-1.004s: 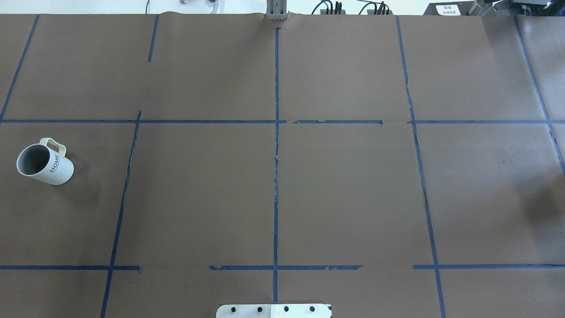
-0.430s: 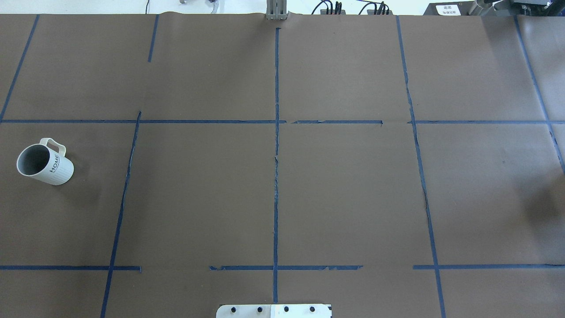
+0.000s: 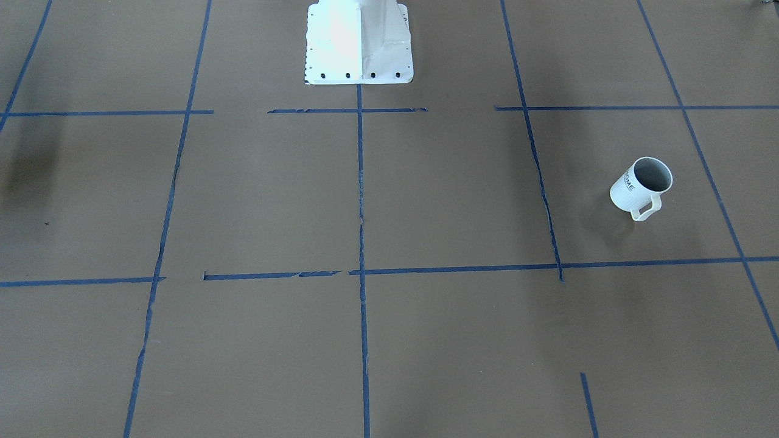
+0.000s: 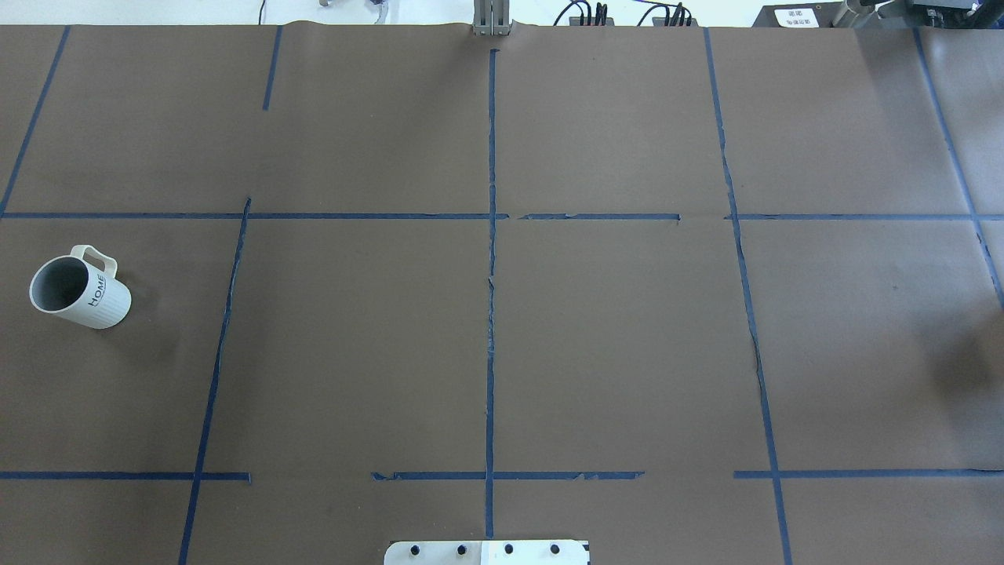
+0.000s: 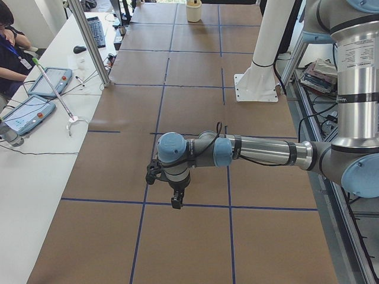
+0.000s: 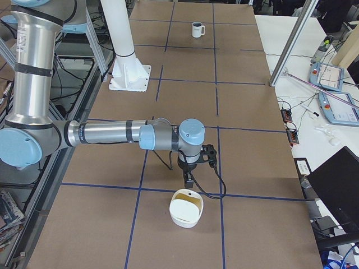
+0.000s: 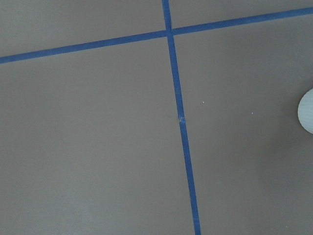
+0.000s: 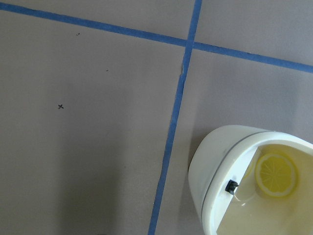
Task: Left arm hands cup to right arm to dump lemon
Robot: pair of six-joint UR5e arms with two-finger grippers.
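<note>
Near the tabletop's left edge the cup [image 4: 78, 292] stands upright, handle toward the far edge; whether the left gripper [image 5: 176, 201] or the right gripper [image 6: 189, 181] is wide or narrow cannot be told.

The table cover [image 4: 627, 353] looks like matt brown paper, crossed by blue tape [image 4: 491, 353] with ragged edges. The cup [image 4: 98, 304] is ribbed, matt white outside, smooth grey inside. The left arm [image 5: 260, 151] and right arm [image 6: 106, 133] have satin silver metal tubes and smooth pale-blue caps. The bowl [image 8: 220, 166] looks like glossy cream plastic.
</note>
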